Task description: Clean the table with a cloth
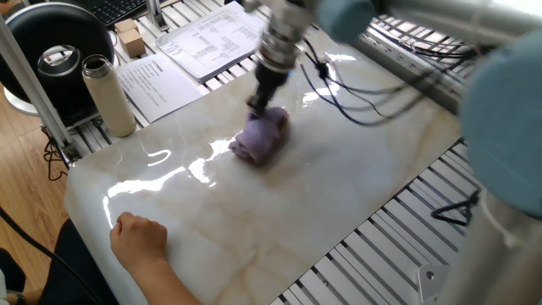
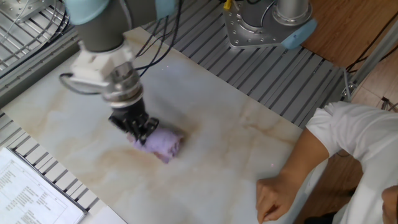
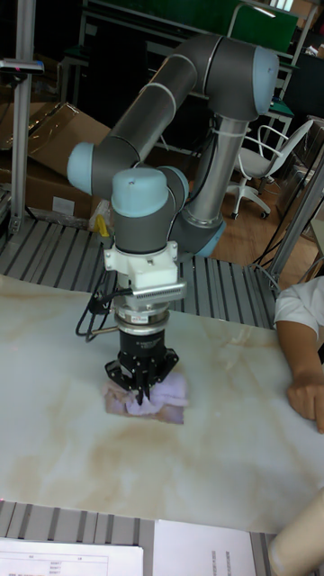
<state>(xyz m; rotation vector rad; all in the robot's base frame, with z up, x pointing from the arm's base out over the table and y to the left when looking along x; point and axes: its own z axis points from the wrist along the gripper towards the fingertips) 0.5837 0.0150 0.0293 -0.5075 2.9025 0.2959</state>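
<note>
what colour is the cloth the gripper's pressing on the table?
Lavender-purple; the cloth shows best in the other fixed view, under the gripper.

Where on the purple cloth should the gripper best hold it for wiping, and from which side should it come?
Grip the bunched top of the cloth, coming from straight above, as the gripper does here. The cloth is a soft lump lying flat on the table, with no firm edge to take from the side. Pinching the raised folds from above probably leaves its underside free to press on the marble.
</note>
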